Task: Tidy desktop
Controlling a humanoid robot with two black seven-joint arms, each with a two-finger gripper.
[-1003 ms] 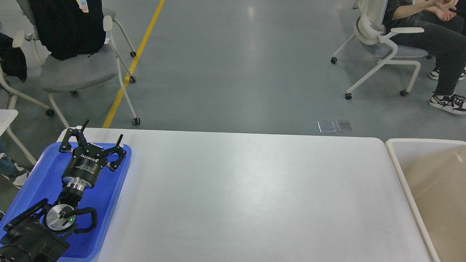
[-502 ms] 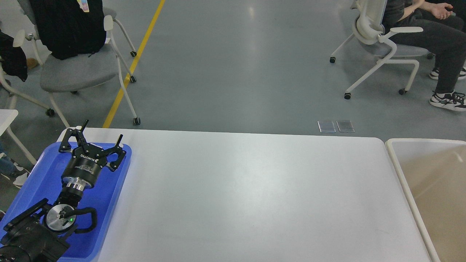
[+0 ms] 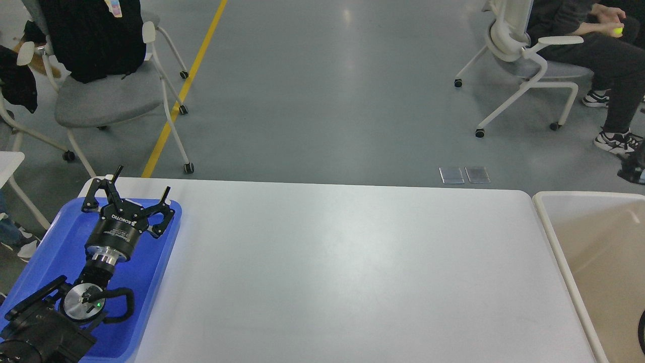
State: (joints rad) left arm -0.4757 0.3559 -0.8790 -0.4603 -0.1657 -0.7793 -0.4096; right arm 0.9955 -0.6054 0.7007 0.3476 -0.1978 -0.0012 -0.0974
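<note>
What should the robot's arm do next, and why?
Probably lift the left end effector up and back from the blue tray. It hangs open over the tray holding nothing, and the white desktop shows no loose things to pick up, so the tidying looks done. The beige bin sits at the right.

text: "ROBOTIQ" | on: left hand (image 3: 135, 187) body | upside down, white letters

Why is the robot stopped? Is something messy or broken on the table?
Nothing stands out. The desktop shows no spill or clutter. The left gripper hangs open over the blue tray, holding nothing. The beige bin sits straight beside the table.
</note>
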